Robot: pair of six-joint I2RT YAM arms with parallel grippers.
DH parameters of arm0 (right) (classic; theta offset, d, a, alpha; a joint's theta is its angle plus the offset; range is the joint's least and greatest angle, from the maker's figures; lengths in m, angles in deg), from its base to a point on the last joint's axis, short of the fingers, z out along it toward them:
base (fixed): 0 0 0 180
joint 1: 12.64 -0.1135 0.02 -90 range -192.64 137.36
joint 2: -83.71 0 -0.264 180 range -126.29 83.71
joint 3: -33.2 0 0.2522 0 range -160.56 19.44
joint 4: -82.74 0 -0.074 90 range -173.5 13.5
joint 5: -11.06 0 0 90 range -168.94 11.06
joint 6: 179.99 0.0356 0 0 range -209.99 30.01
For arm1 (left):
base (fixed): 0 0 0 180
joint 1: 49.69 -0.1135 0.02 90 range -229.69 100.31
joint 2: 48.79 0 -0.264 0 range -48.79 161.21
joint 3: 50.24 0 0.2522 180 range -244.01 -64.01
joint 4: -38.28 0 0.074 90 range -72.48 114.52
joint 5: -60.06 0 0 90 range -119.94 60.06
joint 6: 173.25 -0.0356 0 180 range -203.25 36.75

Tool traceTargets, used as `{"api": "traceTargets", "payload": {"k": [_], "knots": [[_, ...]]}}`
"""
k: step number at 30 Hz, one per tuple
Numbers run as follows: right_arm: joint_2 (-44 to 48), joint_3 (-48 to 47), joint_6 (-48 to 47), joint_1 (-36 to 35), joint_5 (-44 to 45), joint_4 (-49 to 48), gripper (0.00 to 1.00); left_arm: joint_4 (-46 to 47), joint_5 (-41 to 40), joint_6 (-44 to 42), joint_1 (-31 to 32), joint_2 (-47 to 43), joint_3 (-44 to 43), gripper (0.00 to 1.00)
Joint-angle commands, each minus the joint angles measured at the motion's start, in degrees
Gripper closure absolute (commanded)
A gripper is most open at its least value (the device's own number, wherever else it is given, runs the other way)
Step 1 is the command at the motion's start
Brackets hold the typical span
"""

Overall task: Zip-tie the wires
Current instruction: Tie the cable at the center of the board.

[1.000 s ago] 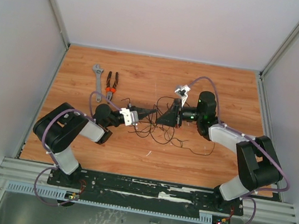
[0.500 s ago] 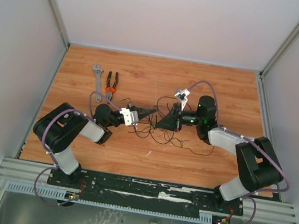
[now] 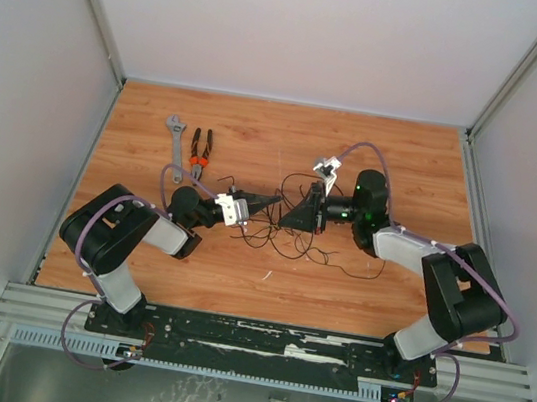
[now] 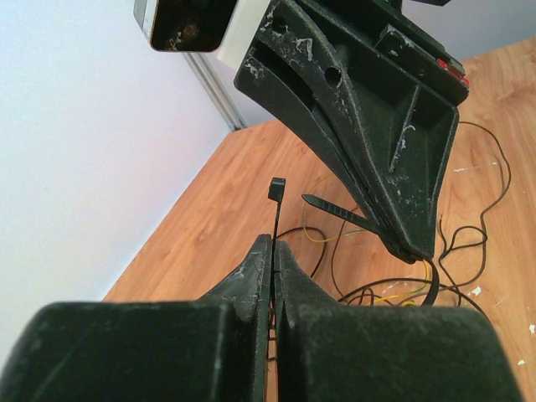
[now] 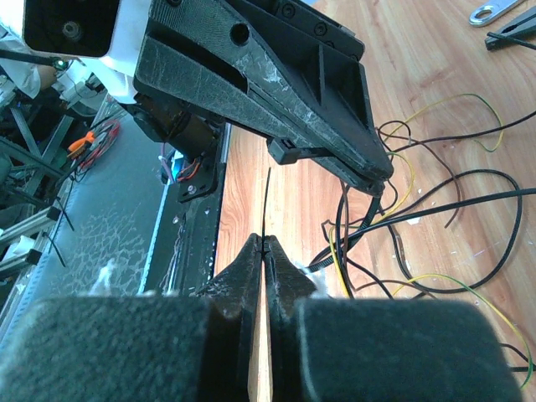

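Top view: left gripper [image 3: 270, 201] and right gripper [image 3: 294, 215] meet tip to tip over the wires [image 3: 281, 239], w/ pliers [image 3: 200, 148] and wrench [image 3: 174, 136] well apart at the far left (no use for them at this step, we judge)

Left wrist: our left fingers [image 4: 251, 276] are pressed together on the tie [image 4: 276, 213] just below its head. The head stands upright, prob. so its slot is offered. Opposite, the right gripper pinches the pointed tail, aimed near the head but apart from it

Right wrist: right fingers [image 5: 239, 276] are clamped on the thin tail. The band seems to loop down among the strands, so we reckon threading tail into head comes next, and alignment's the hard part
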Motion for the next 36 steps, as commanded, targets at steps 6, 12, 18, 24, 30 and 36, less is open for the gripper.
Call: {"api": "traceTargets", "payload": {"k": [6, 12, 18, 24, 30, 36], "knots": [[-1.2, -1.6, 1.8, 0.0, -0.1, -3.2, 1.0, 18.6, -0.6, -1.2, 0.4, 0.1, 0.3, 1.0], [-0.9, -1.3, 2.8, 0.4, -0.9, -4.7, 1.0, 18.6, -0.6, -1.2, 0.4, 0.2, 0.3, 1.0], [-1.1, 2.6, 10.7, 0.5, -4.2, -17.5, 1.0, 18.6, -0.5, -1.1, 0.5, 0.2, 0.2, 1.0], [-7.7, 7.3, 34.3, 1.4, -6.2, -52.2, 1.0, 18.6, -0.7, -0.9, 0.5, -0.3, 0.3, 1.0], [-12.0, 8.9, 40.6, 2.4, -4.8, -62.0, 1.0, 18.6, -0.8, -0.8, 0.6, -0.5, 0.3, 1.0], [-6.2, 8.6, 25.2, 2.6, -2.0, -42.1, 1.0, 18.6, -0.9, -0.8, 0.6, -0.4, 0.5, 1.0]]}}
